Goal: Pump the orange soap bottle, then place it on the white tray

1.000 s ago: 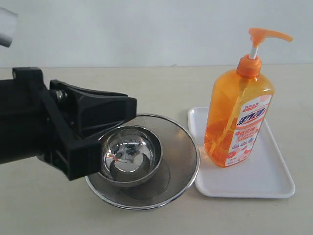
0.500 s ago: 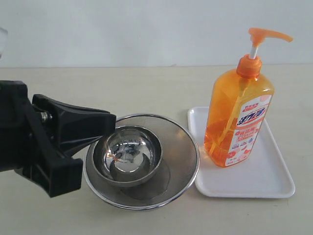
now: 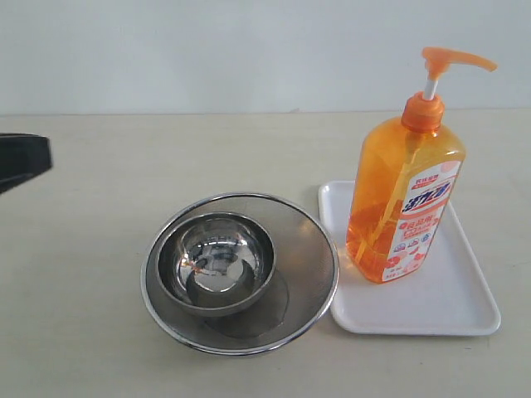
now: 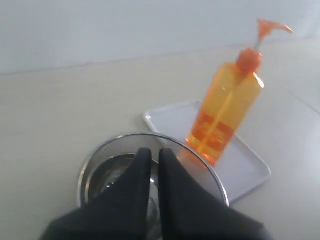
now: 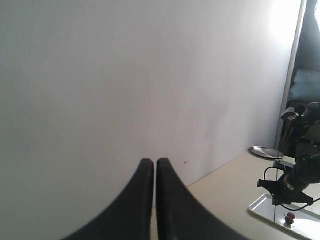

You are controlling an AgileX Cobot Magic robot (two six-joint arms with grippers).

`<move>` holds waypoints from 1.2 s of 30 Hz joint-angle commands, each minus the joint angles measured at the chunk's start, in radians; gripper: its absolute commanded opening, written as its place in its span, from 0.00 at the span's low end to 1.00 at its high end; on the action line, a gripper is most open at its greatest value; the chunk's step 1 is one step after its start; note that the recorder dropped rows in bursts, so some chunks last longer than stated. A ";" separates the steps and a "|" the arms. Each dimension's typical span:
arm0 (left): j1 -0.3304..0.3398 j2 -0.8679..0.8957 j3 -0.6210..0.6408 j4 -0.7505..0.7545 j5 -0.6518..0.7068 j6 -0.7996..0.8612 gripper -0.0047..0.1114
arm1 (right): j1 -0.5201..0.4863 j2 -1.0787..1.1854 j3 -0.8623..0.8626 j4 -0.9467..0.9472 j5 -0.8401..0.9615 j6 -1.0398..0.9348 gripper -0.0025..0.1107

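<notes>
Shut and empty, the left pincer is held above the counter, its two black fingers pressed side by side with nothing gripped between them. In the exterior view only a black part of the left arm is seen at the left edge, well apart from everything else. Just beyond the pincer tips, in the wrist view, a round steel mesh strainer is seen; a shiny steel bowl is nested inside the strainer. Just beside the strainer, on its right in the exterior view, a white tray is laid flat on the counter, its rim touching or nearly touching the strainer's edge. The orange soap bottle is stood upright on the tray, towards the side nearest the strainer, with its white-and-red label turned to the exterior camera and its orange pump head raised on a white stem, the spout pointing right. Bottle and tray are also shown in the left wrist view. The right pincer is likewise shut on nothing and is pointed at a plain white wall, away from the bottle.
</notes>
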State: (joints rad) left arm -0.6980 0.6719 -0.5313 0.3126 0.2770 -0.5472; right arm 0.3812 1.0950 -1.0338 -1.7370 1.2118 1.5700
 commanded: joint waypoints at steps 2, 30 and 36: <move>0.184 -0.200 0.145 -0.016 -0.091 -0.017 0.08 | -0.003 -0.006 -0.004 -0.007 0.009 -0.003 0.02; 0.553 -0.672 0.487 0.069 -0.217 -0.137 0.08 | -0.003 -0.006 -0.004 -0.007 0.009 -0.003 0.02; 0.553 -0.672 0.531 0.051 -0.289 -0.149 0.08 | -0.003 -0.006 -0.004 -0.007 0.009 -0.003 0.02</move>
State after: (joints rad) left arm -0.1484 0.0030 -0.0043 0.3744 0.0275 -0.6908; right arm 0.3812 1.0950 -1.0338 -1.7370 1.2118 1.5700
